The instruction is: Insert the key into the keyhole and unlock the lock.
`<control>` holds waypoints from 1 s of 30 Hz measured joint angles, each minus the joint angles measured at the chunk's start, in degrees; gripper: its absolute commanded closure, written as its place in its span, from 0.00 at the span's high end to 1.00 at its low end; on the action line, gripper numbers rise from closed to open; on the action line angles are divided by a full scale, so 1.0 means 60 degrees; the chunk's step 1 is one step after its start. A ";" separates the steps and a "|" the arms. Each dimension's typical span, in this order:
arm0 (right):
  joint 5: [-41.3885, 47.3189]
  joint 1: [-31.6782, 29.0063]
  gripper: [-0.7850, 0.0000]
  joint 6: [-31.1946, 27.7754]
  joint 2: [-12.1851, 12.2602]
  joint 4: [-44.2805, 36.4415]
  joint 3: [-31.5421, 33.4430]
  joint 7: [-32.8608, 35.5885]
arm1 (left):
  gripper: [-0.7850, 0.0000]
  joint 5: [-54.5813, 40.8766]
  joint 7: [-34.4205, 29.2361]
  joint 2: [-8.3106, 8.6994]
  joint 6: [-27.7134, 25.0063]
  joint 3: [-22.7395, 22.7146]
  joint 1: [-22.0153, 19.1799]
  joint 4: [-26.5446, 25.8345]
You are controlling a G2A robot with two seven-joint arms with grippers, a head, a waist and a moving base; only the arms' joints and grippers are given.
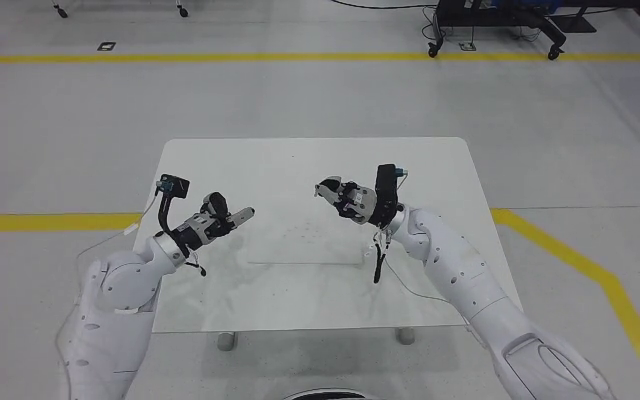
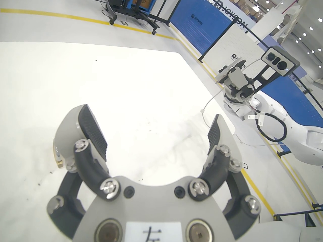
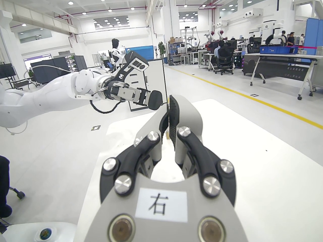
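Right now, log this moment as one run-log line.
left gripper open, raised over table | right gripper shut, raised over table | grippers apart, facing each other

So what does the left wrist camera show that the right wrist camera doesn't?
Left wrist view: the left gripper, open over the white rectangular table, with blue perforated panels behind. Right wrist view: the right gripper, shut, with black office chairs behind. Both: the table, and the opposite gripper farther off.
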 measured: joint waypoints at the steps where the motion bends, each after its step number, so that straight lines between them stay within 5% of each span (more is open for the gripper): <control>1: 0.0000 0.0000 0.00 -0.0001 0.0000 0.0000 0.0000 0.0000 | 1.00 -0.0007 -0.0006 0.0000 0.0000 0.0000 0.0000 0.0000; 12: 0.0276 -0.0179 0.00 0.0086 -0.0007 -0.0222 0.0024 0.0116 | 1.00 -0.0074 0.0003 -0.0012 0.0018 0.0229 0.0048 -0.0045; 20: 0.2001 -0.0204 0.00 -0.0640 -0.0103 -0.0086 -0.0147 0.0811 | 1.00 -0.3436 -0.1964 -0.0020 0.0420 0.1111 -0.0710 0.0433; 30: 0.2035 -0.0202 0.00 -0.0634 -0.0107 -0.0079 -0.0156 0.0817 | 1.00 -0.3531 -0.2066 -0.0016 0.0519 0.1147 -0.0796 0.0477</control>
